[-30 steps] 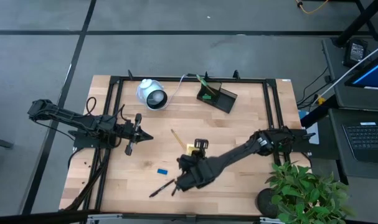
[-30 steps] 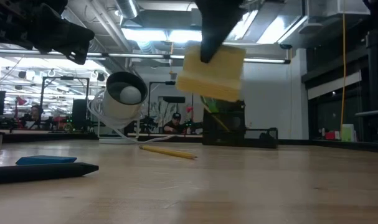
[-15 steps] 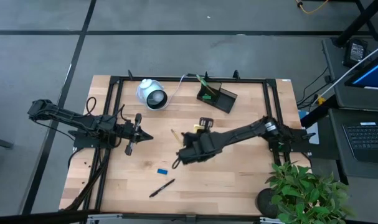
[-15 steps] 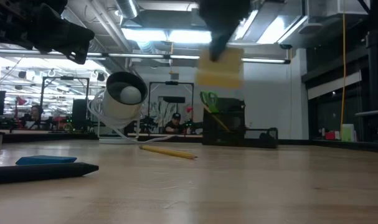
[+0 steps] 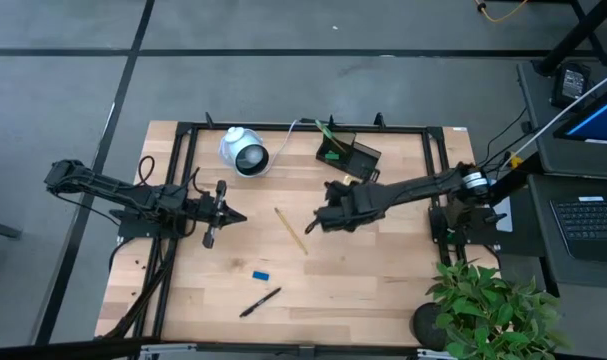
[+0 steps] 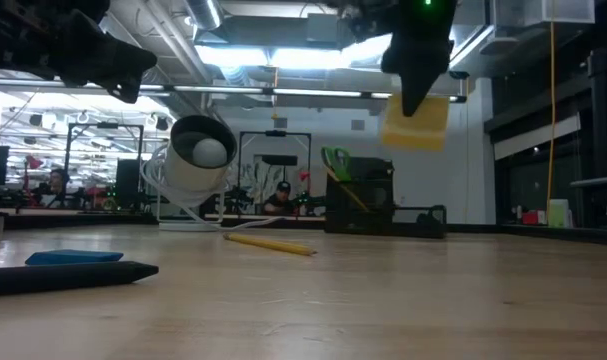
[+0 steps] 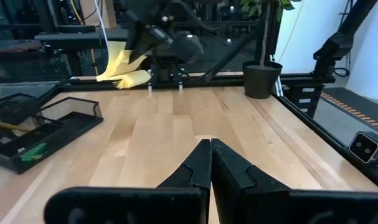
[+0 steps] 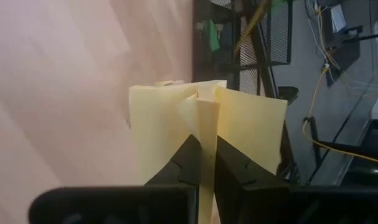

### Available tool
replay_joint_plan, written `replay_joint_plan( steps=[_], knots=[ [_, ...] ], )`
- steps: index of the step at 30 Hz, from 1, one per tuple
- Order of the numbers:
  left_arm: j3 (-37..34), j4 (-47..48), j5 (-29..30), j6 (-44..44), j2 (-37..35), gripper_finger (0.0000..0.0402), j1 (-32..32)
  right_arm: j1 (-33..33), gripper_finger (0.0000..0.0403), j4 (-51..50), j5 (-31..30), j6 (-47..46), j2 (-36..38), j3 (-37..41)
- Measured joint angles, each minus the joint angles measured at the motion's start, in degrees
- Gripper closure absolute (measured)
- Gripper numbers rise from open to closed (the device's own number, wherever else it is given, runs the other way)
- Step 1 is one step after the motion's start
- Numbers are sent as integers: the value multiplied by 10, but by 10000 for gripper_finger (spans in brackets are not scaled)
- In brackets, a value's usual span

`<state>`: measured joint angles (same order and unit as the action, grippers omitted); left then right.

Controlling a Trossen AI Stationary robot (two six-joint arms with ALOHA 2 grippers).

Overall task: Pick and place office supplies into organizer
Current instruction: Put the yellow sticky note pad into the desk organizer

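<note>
My right gripper [image 5: 325,217] is over the middle of the table, just short of the organizer [image 5: 349,156], and is shut on the yellow sticky-note pad [image 6: 415,122], which is in the air. The organizer is a black mesh tray [image 6: 369,196] at the far edge, and the green-handled scissors [image 6: 334,160] stand in it. A pencil [image 5: 290,230], a blue eraser [image 5: 261,274] and a black pen [image 5: 260,302] lie flat on the wood. My left gripper [image 7: 210,148] waits shut at the table's left, holding nothing. My right gripper pinches the sticky-note pad between its two fingers at one edge [image 8: 204,124]. The yellow sheets fan out on both sides of the fingertips. The fingers slant down from above. The pad hangs tilted below them [image 6: 417,128], lifted clear of the table.
A white round device [image 5: 245,152] with a cable stands at the far edge, left of the organizer. A black frame rail [image 5: 303,127] runs around the tabletop. A potted plant [image 5: 488,310] stands off the near right corner. Bare wood [image 5: 383,280] lies at the near right.
My right gripper has swung from the table's near side toward the far edge and somewhat to the right, toward the organizer. It rose a little and stayed shut on the sticky-note pad, which travelled with it, clear of the table.
</note>
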<state>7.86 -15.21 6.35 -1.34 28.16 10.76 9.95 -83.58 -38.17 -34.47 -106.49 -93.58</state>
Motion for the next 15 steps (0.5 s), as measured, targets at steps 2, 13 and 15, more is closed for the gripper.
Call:
replay_joint_plan(
  steps=[2, 13, 15],
  knots=[
    [0, 0, 0, 0, 0, 400, 0, -18, 381, 13, 0, 20, 11, 22],
    [0, 0, 0, -9, 0, 400, 0, -141, 380, 87, 3, 140, 23, 59],
    [0, 0, 0, -9, 0, 400, 0, -164, 380, 102, 3, 163, 23, 59]
  ],
)
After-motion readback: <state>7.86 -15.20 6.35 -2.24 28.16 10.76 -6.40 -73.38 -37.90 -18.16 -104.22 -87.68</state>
